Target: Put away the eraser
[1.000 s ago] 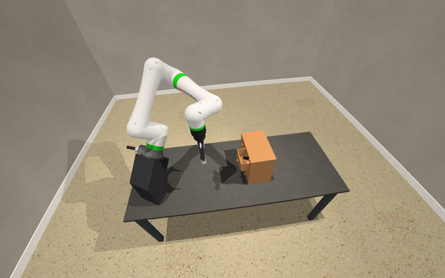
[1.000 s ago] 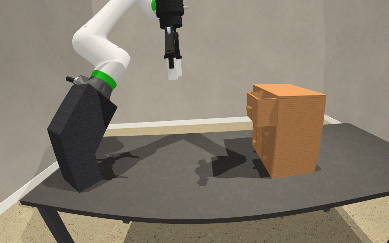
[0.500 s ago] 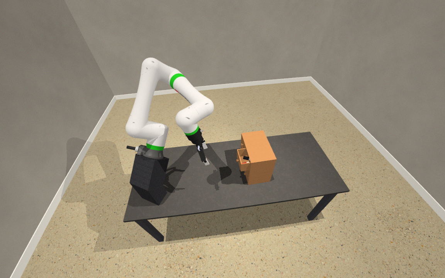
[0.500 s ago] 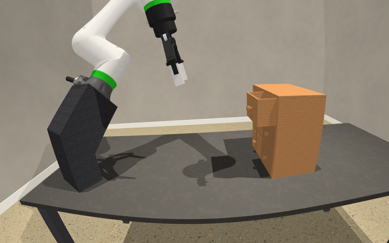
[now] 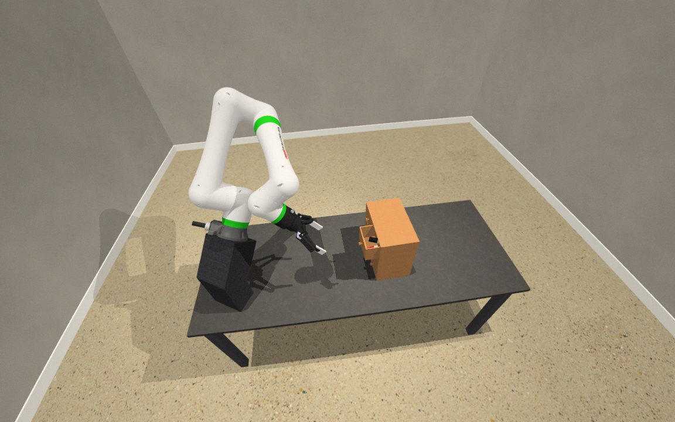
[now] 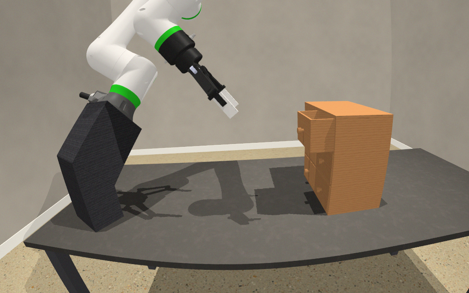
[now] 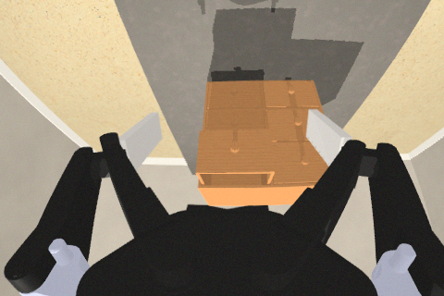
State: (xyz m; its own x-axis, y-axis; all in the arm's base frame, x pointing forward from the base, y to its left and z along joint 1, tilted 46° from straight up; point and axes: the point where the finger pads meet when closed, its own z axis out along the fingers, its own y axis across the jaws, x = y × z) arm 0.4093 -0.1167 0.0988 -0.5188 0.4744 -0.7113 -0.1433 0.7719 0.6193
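Gripper (image 6: pixel 229 104) released, jaws spread wide, nothing held; it hangs tilted, well apart from the chest (image 6: pixel 360 156). Chest's top drawer (image 6: pixel 310 125) stands partly out, a small dark item (image 5: pixel 372 240) inside.

The top view is looking down from high and far. The exterior view is sitting low, near the table (image 6: pixel 207 233). The wrist view is facing the chest (image 7: pixel 259 148), which all three are sharing.
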